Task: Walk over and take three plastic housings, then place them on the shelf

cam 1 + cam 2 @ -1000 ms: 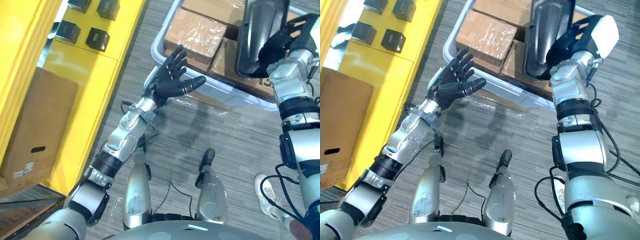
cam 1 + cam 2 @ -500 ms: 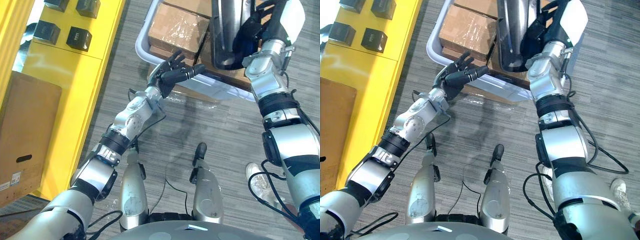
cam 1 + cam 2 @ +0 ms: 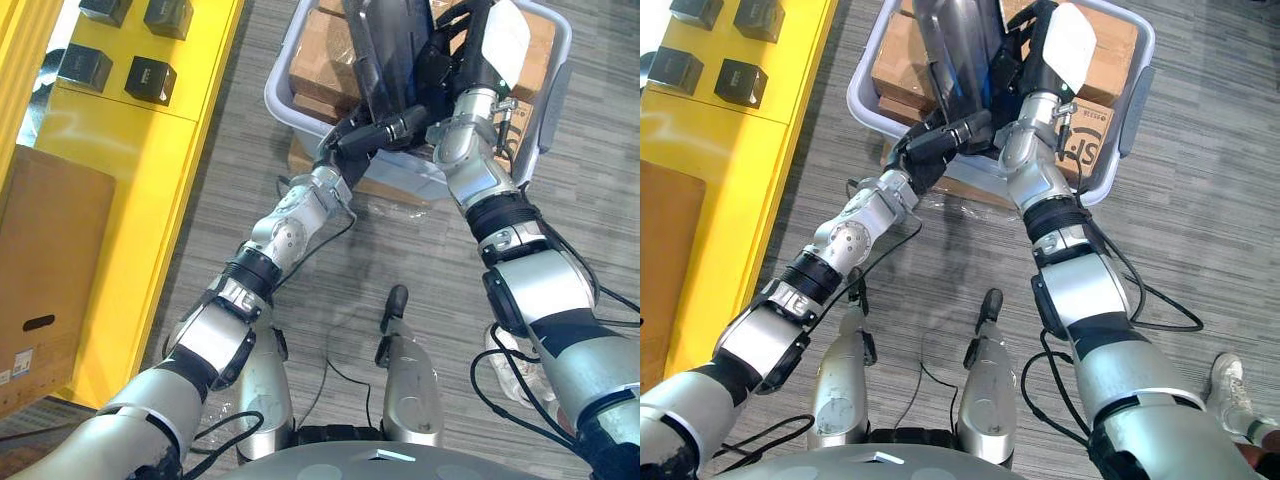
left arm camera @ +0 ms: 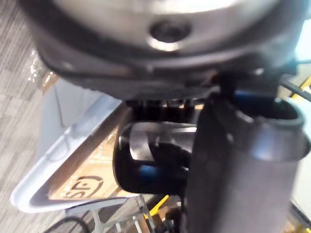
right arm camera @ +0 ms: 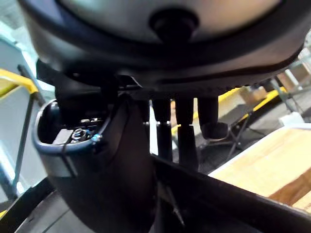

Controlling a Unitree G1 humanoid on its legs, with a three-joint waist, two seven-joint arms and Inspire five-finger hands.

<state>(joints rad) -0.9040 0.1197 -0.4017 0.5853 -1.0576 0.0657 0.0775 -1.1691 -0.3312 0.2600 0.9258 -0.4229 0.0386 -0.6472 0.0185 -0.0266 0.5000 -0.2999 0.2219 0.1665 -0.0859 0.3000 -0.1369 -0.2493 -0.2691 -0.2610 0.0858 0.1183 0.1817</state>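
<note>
Left eye view puts our right hand point(image 3: 455, 65) clamped round the dark plastic housing point(image 3: 385, 50), long axis upright above the grey bin point(image 3: 275, 92). Our left hand point(image 3: 365, 138) meets its lower end from the left; whether it grips, we cannot tell.

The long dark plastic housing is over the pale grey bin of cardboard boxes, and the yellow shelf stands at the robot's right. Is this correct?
No: the yellow shelf stands at the robot's left, as the left eye view shows. The long dark plastic housing is indeed over the pale grey bin of cardboard boxes.
</note>
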